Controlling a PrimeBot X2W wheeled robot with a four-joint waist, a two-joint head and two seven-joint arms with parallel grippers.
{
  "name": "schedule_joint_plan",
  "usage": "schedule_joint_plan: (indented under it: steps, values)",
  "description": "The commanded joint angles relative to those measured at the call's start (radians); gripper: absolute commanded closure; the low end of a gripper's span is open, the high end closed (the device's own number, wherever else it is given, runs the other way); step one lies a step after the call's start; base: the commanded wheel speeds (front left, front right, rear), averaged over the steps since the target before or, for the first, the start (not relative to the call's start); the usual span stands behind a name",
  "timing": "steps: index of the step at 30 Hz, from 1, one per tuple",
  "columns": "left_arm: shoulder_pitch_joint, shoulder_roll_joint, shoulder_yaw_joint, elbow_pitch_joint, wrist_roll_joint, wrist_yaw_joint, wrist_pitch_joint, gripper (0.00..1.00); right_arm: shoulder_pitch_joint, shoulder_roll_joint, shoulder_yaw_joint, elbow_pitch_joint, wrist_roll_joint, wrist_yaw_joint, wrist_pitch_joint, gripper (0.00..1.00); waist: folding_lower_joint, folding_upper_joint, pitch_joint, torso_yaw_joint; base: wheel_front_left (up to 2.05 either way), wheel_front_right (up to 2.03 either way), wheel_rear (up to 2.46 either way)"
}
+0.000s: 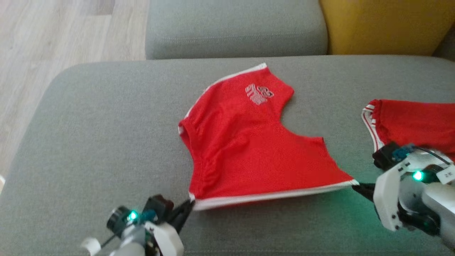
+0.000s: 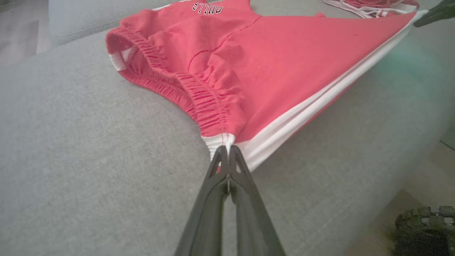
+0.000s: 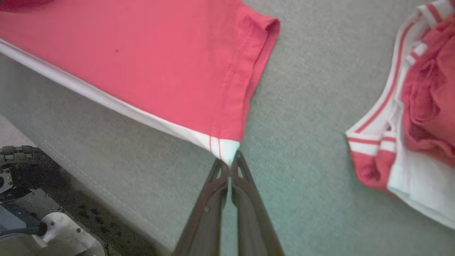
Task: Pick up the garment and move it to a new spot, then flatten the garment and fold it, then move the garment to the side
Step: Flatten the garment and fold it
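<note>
On the grey cushion [image 1: 106, 124], left fingers [image 2: 213, 192] and right fingers [image 3: 211, 199] pinch opposite corners of the red garment [image 1: 245, 142]

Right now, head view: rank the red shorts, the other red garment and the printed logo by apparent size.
Largest: red shorts.
Next: other red garment, cut off by the frame.
Smallest: printed logo.

Three views, one cushion
My head camera looks down over the grey cushion [image 1: 106, 124]; each wrist camera sits low and close at an opposite near corner of the red shorts [image 1: 245, 142], which all three views share.
</note>
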Motion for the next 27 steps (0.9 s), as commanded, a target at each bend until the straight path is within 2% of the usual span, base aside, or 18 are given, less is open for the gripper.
schedule_joint_plan:
  steps: [1, 8, 13, 16, 22, 27]
  values:
    - [0.002, 0.046, 0.033, -0.058, -0.02, 0.0, 0.017, 1.0, 0.009, -0.083, -0.003, -0.049, 0.033, -0.001, 0.032, 1.0, 0.0, 0.0, -0.019, -0.001, 0.0, 0.0, 0.0]
    - [0.132, 0.1, 0.023, -0.226, -0.063, 0.013, 0.101, 1.0, 0.047, -0.201, 0.016, -0.195, 0.094, -0.001, 0.124, 1.0, 0.0, 0.0, -0.053, 0.002, 0.0, 0.0, 0.0]
    - [0.219, 0.173, 0.026, -0.417, -0.084, 0.041, 0.177, 1.0, 0.053, -0.293, 0.009, -0.308, 0.126, -0.001, 0.183, 1.0, 0.0, 0.0, -0.068, 0.01, 0.0, 0.0, 0.0]
    - [0.224, 0.203, 0.047, -0.52, -0.09, 0.067, 0.209, 1.0, 0.031, -0.32, -0.021, -0.345, 0.132, -0.001, 0.192, 1.0, 0.0, 0.0, -0.064, 0.019, 0.0, 0.0, 0.0]
    - [0.158, 0.21, 0.088, -0.624, -0.096, 0.098, 0.247, 1.0, -0.046, -0.276, -0.104, -0.346, 0.137, -0.001, 0.209, 1.0, 0.0, 0.0, -0.034, 0.045, 0.0, 0.0, 0.0]
    - [0.076, 0.192, 0.098, -0.63, -0.09, 0.095, 0.263, 1.0, -0.131, -0.209, -0.156, -0.295, 0.108, -0.001, 0.234, 1.0, 0.0, 0.0, 0.008, 0.074, 0.0, 0.0, 0.0]
